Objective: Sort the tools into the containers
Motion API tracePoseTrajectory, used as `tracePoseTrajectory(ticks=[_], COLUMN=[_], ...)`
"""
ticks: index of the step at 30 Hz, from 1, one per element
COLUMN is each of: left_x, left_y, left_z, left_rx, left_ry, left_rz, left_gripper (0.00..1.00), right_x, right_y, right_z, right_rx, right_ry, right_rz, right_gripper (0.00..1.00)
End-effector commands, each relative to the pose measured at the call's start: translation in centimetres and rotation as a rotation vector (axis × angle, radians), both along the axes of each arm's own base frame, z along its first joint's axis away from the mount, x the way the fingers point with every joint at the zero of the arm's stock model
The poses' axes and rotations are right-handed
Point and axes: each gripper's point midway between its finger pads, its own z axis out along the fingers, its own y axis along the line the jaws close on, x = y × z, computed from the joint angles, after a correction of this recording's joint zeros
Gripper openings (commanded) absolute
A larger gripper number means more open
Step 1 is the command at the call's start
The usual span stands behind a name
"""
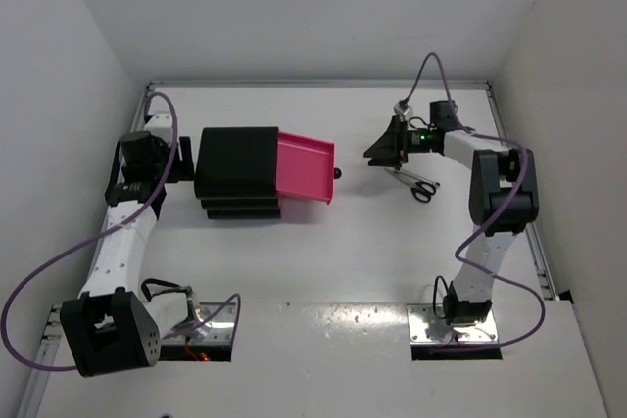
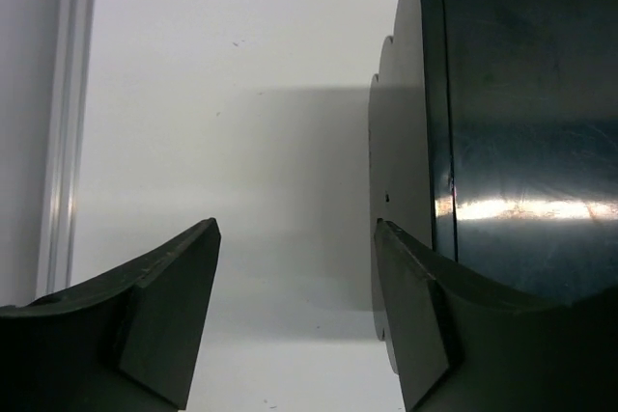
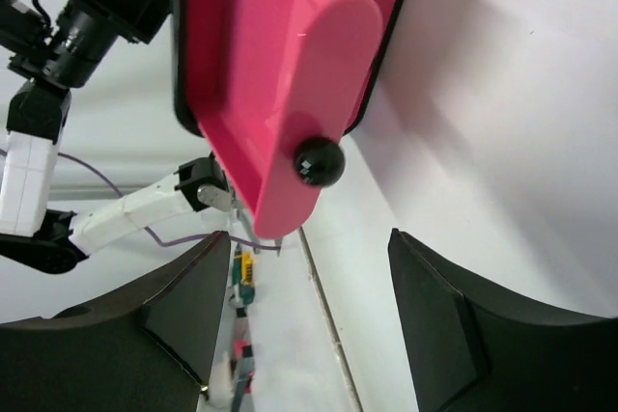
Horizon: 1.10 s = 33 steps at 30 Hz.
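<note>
The containers are one black drawer unit [image 1: 235, 171] with its top pink drawer [image 1: 306, 169] pulled out to the right; the black knob [image 1: 338, 173] points at my right gripper [image 1: 376, 157]. In the right wrist view that gripper [image 3: 309, 238] stands open and empty, and the knob [image 3: 319, 161] hangs just beyond its fingertips, apart from them. Black-handled scissors [image 1: 418, 185] lie on the table below the right wrist. My left gripper [image 1: 184, 159] is behind the unit, open [image 2: 296, 229], its right finger [image 2: 410, 315] close against the unit's back edge [image 2: 415, 142]. Other tools show at the lower left of the right wrist view.
White walls close in the table on three sides. Metal rails run along the left edge [image 2: 58, 142] and the right edge [image 1: 537, 242]. Purple cables loop from both arms. The two lower drawers [image 3: 372, 7] are shut.
</note>
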Motion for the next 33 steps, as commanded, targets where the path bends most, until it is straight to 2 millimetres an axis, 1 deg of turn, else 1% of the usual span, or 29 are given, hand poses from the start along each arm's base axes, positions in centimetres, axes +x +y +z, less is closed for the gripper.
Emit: tracePoseTrajectory(ticks=[1, 2, 3, 4, 5, 6, 7, 8, 9, 10, 11, 12, 13, 14, 15, 16, 18, 19, 20, 21, 22, 23, 25, 26, 28, 29, 31, 32, 33], left_x=[-0.1, -0.1, -0.1, -0.1, 0.0, 0.1, -0.1, 0.6, 0.6, 0.8, 1.0, 1.1, 1.4, 1.4, 1.7, 1.8, 2.2, 2.2, 2.4, 2.6, 2.6, 2.8, 3.1, 3.2, 3.3, 3.4, 3.3, 3.3, 3.3], left_y=[1.0, 1.0, 0.6, 0.1, -1.3, -2.0, -3.0, -3.7, -5.2, -5.9, -6.2, -7.5, -7.6, -8.0, -8.8, -9.2, -9.8, -10.5, -10.7, -11.0, -11.3, -11.3, -11.5, -11.5, -11.9, -11.9, -11.9, -11.9, -11.7], left_z=[3.8, 5.2, 6.4, 7.6, 10.0, 10.6, 10.6, 11.3, 10.8, 10.6, 10.3, 9.9, 9.4, 8.9, 7.9, 7.6, 7.0, 6.7, 6.8, 6.3, 6.8, 6.2, 6.1, 5.8, 6.0, 5.4, 5.0, 5.0, 4.9], left_rx=[0.025, 0.031, 0.036, 0.037, 0.033, 0.014, 0.002, -0.012, -0.027, -0.024, -0.021, -0.019, -0.005, -0.006, 0.006, 0.013, 0.024, 0.027, 0.033, 0.04, 0.052, 0.052, 0.058, 0.058, 0.058, 0.058, 0.05, 0.05, 0.056], left_ry=[-0.131, -0.164, -0.195, -0.227, -0.271, -0.271, -0.242, -0.232, -0.195, -0.182, -0.17, -0.159, -0.141, -0.13, -0.107, -0.097, -0.085, -0.076, -0.076, -0.061, -0.072, -0.056, -0.052, -0.042, -0.052, -0.041, -0.031, -0.031, -0.031], left_rz=[0.06, 0.06, 0.033, 0.001, -0.083, -0.125, -0.177, -0.21, -0.253, -0.277, -0.281, -0.31, -0.297, -0.295, -0.302, -0.305, -0.311, -0.325, -0.326, -0.339, -0.336, -0.337, -0.335, -0.336, -0.345, -0.345, -0.341, -0.341, -0.332], left_gripper=[0.72, 0.73, 0.76, 0.76, 0.76, 0.76, 0.76, 0.76, 0.74, 0.73, 0.71, 0.71, 0.7, 0.7, 0.7, 0.7, 0.69, 0.69, 0.69, 0.69, 0.69, 0.69, 0.69, 0.69, 0.69, 0.69, 0.69, 0.69, 0.69], right_x=[-0.7, -1.0, -0.9, -0.9, -1.4, -1.6, -1.6, -1.2, -1.4, -1.1, -1.2, -1.3, -1.7, -2.2, -2.5, -3.4, -3.4, -3.9, -3.9, -3.6, -3.7, -3.8, -3.1, -2.8, -2.4, -2.2, -1.8, -1.8, -2.0], right_y=[-1.7, -2.7, -3.4, -4.1, -5.4, -6.1, -7.3, -8.7, -9.5, -11.1, -12.1, -12.9, -14.3, -15.0, -16.3, -16.8, -18.4, -18.6, -18.9, -19.5, -19.7, -19.9, -20.5, -20.4, -20.4, -20.6, -20.1, -20.1, -19.8], right_z=[4.0, 4.1, 4.7, 4.2, 3.9, 3.1, 1.8, 1.6, 1.0, 0.2, -0.3, -0.7, -2.0, -2.2, -3.0, -4.0, -4.3, -4.9, -5.2, -5.3, -5.7, -6.0, -6.3, -6.3, -6.7, -7.1, -8.0, -7.8, -8.4], right_rx=[0.021, 0.007, -0.013, -0.061, -0.134, -0.174, -0.258, -0.3, -0.344, -0.455, -0.51, -0.567, -0.667, -0.721, -0.808, -0.846, -0.949, -0.966, -0.985, -1.016, -1.029, -1.041, -1.076, -1.087, -1.106, -1.116, -1.117, -1.116, -1.106], right_ry=[-0.156, -0.118, -0.148, -0.236, -0.185, -0.19, -0.209, -0.224, -0.22, -0.26, -0.268, -0.281, -0.297, -0.321, -0.326, -0.338, -0.399, -0.403, -0.429, -0.447, -0.453, -0.459, -0.476, -0.493, -0.499, -0.494, -0.495, -0.493, -0.474], right_rz=[0.024, 0.001, -0.001, 0.019, 0.005, 0.013, 0.016, -0.013, -0.022, -0.024, -0.029, -0.021, 0.015, 0.023, 0.034, 0.065, 0.08, 0.098, 0.122, 0.13, 0.142, 0.15, 0.148, 0.159, 0.167, 0.168, 0.202, 0.204, 0.226], right_gripper=[0.67, 0.67, 0.67, 0.67, 0.66, 0.66, 0.64, 0.62, 0.6, 0.59, 0.56, 0.54, 0.46, 0.42, 0.38, 0.38, 0.37, 0.36, 0.35, 0.35, 0.35, 0.35, 0.35, 0.35, 0.37, 0.37, 0.37, 0.37, 0.37])
